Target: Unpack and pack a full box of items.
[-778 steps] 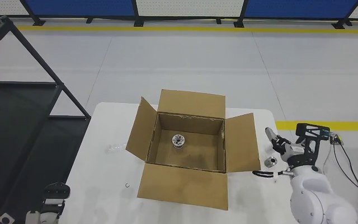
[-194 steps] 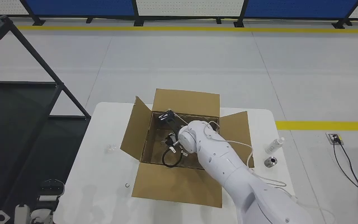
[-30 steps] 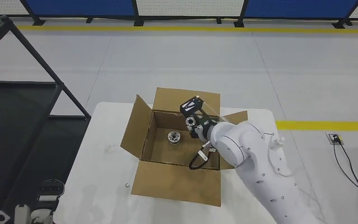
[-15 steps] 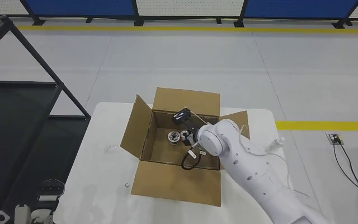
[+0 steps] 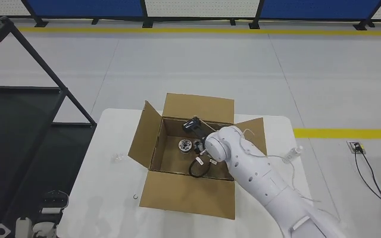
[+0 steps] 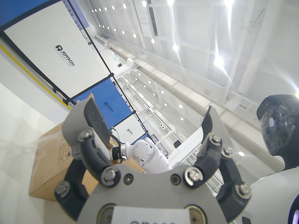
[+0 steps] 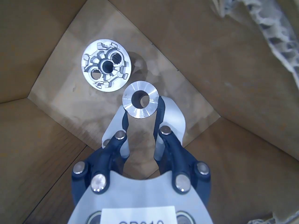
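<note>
An open cardboard box [image 5: 178,191] stands in the middle of the white table [image 5: 107,178]. On its floor lies a slotted metal disc [image 5: 186,143] [image 7: 105,70]. My right arm [image 5: 229,149] leans down into the box from the right. Its gripper [image 7: 142,105] is shut on a smooth metal ring [image 7: 140,102] with a centre hole, held just beside the disc and close above the box floor [image 7: 177,99]. My left gripper [image 6: 150,115] is open and holds nothing; it points up at the ceiling, off the table's left front corner.
A clear bottle [image 5: 292,154] stands on the table right of the box. A small clear scrap [image 5: 121,157] and a tiny ring [image 5: 136,197] lie left of the box. A black rack [image 5: 36,119] stands beside the table's left edge.
My right arm has swung from the box's back right corner down into the box, bringing the ring next to the slotted disc. The left arm has stayed put.
</note>
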`<control>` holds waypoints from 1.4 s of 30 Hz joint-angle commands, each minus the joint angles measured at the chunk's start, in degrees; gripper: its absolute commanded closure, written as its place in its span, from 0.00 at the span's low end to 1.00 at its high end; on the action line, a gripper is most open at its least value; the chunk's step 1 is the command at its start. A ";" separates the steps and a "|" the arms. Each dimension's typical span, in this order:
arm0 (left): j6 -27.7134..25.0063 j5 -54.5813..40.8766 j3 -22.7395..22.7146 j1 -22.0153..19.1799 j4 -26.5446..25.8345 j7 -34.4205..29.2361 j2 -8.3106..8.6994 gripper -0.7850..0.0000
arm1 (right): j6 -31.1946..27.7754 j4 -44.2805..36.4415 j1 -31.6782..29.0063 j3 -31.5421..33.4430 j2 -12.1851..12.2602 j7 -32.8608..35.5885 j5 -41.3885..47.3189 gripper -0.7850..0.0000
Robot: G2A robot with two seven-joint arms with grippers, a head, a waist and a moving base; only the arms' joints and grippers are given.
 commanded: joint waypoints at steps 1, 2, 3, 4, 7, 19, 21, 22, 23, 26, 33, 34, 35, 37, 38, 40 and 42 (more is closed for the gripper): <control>0.00 0.00 0.00 0.00 0.00 0.00 0.00 0.00 | 0.02 1.30 0.37 -0.48 -0.50 -0.19 -0.15 1.00; 0.00 0.00 0.00 0.00 0.00 0.00 0.00 0.00 | -0.01 1.85 0.54 -0.64 -0.75 -0.37 -0.10 0.89; 0.00 0.00 0.00 0.00 0.00 0.00 0.00 0.00 | -0.08 2.59 0.69 -0.81 -1.06 -0.60 -0.03 0.78; 0.00 0.00 0.00 0.00 0.00 0.00 0.00 0.00 | -0.14 3.06 0.83 -0.89 -1.26 -0.77 0.01 0.72; 0.00 0.00 0.00 0.00 0.00 0.00 0.00 0.00 | -0.27 4.24 1.14 -0.94 -1.75 -1.05 0.13 0.62; 0.00 0.00 0.00 0.00 0.00 0.00 0.00 0.00 | -0.36 4.17 0.91 0.39 -2.16 -1.58 -0.86 0.56; 0.00 0.00 0.00 0.00 0.00 0.00 0.00 0.00 | -0.09 2.68 0.59 1.01 -1.84 -1.52 -1.62 0.54; 0.00 0.00 0.00 0.00 0.00 0.00 0.00 0.00 | 0.00 1.42 0.29 1.42 -1.61 -1.53 -2.02 0.53; 0.00 0.00 0.00 0.00 0.00 0.00 0.00 0.00 | -0.04 -0.23 -0.05 2.08 -1.27 -1.55 -2.31 0.52; 0.00 0.00 0.00 0.00 0.00 0.00 0.00 0.00 | -0.09 -5.29 -1.84 4.16 0.03 -0.67 -3.90 0.50; 0.00 0.00 0.00 0.00 0.00 0.00 0.00 0.00 | -0.48 -28.71 -12.99 13.61 5.09 4.26 -11.23 0.13; 0.00 0.00 0.00 0.00 0.00 0.00 0.00 0.00 | -0.57 -31.13 -14.36 14.58 5.53 4.68 -12.04 0.05; 0.00 0.00 0.00 0.00 0.00 0.00 0.00 0.00 | -0.44 -34.93 -16.42 16.10 6.15 5.16 -13.40 0.00; 0.00 0.00 0.00 0.00 0.00 0.00 0.00 0.00 | 0.34 -42.56 -20.63 19.36 7.32 5.90 -16.66 0.00; 0.00 0.00 0.00 0.00 0.00 0.00 0.00 0.00 | 0.64 -46.04 -22.82 20.95 7.85 6.37 -18.23 0.00; 0.00 0.00 0.00 0.00 0.00 0.00 0.00 0.00 | 1.90 -52.97 -27.11 24.62 8.80 6.68 -21.33 0.00; 0.00 0.00 0.00 0.00 0.00 0.00 0.00 0.00 | 3.14 -60.63 -32.35 29.56 9.77 6.44 -23.87 0.00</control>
